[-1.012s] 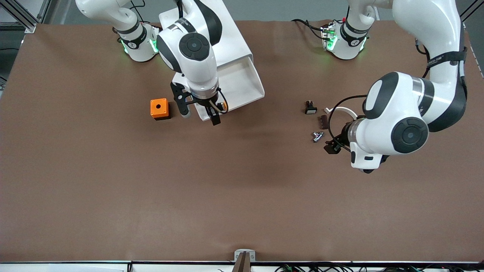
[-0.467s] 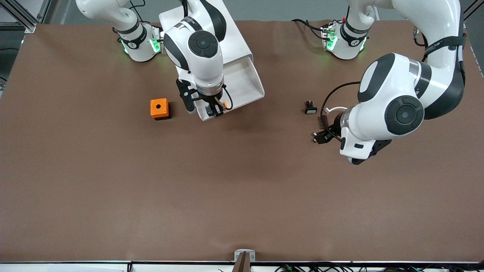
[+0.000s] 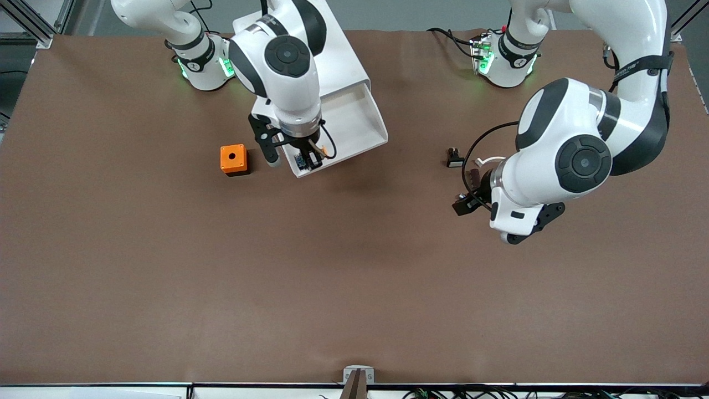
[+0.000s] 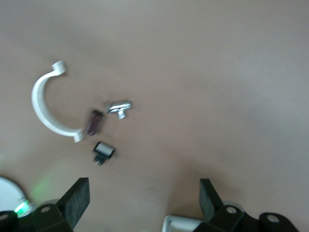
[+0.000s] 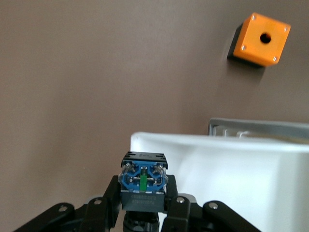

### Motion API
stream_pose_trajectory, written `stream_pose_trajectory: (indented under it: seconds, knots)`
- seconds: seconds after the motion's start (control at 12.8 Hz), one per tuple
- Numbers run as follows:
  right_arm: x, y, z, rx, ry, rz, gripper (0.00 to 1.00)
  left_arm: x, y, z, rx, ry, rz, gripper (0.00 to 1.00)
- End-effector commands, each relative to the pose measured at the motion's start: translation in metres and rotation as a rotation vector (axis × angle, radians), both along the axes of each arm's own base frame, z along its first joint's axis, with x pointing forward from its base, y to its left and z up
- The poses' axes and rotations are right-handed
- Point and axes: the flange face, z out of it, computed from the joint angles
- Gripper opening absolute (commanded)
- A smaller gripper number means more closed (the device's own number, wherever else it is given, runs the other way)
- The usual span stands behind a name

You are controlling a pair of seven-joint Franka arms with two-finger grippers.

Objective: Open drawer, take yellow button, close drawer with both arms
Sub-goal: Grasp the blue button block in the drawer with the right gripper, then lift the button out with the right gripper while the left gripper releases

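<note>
A: What is gripped by the right gripper point(image 3: 308, 160)?

B: The button point(image 5: 143, 186) is clamped between closed fingers, blue base up, over the open drawer point(image 3: 354, 124) at its front corner.

A: What could go wrong?

B: The button could be knocked loose if the drawer's rim is clipped as it is lifted. The wrist is pointed steeply down. The left gripper point(image 4: 142, 203) is held wide open and empty over small parts point(image 4: 104, 151) near the bench's left-arm end.
</note>
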Motion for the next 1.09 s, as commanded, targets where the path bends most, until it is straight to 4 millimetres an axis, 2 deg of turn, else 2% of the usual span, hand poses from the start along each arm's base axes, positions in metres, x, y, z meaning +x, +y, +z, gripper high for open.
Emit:
stream_pose_trajectory:
  seconds: [0.0,0.23,0.31,0.39,0.47,0.7,0.78,0.86,0.93,1.01]
  knots:
    - [0.03,-0.036,0.039,0.036,0.017,0.082,0.04,0.004,-0.03,-0.025,0.002,-0.062,-0.052,1.0]
    - [0.066,-0.104,0.068,0.043,0.055,0.227,0.04,0.0,-0.069,-0.045,0.016,-0.132,-0.119,1.0]
    - [0.074,-0.131,0.074,0.043,0.072,0.293,0.04,-0.003,-0.085,-0.059,0.009,-0.139,-0.14,1.0]
    - [0.083,-0.16,0.079,0.047,0.086,0.368,0.04,-0.01,-0.105,-0.074,0.002,-0.139,-0.173,1.0]
    - [0.091,-0.183,0.08,0.051,0.09,0.422,0.04,-0.023,-0.131,-0.078,-0.003,-0.147,-0.212,1.0]
    - [0.116,-0.254,0.073,0.048,0.101,0.566,0.04,-0.051,-0.168,-0.081,-0.011,-0.135,-0.253,1.0]
    - [0.124,-0.285,0.065,0.055,0.104,0.612,0.04,-0.063,-0.182,-0.086,-0.01,-0.125,-0.275,1.0]
    - [0.13,-0.311,0.055,0.058,0.093,0.66,0.04,-0.075,-0.194,-0.092,-0.006,-0.113,-0.292,1.0]
    - [0.136,-0.338,0.041,0.058,0.078,0.711,0.04,-0.085,-0.204,-0.094,-0.012,-0.091,-0.271,1.0]
    - [0.142,-0.364,0.023,0.052,0.06,0.778,0.04,-0.104,-0.221,-0.098,-0.02,-0.061,-0.246,1.0]
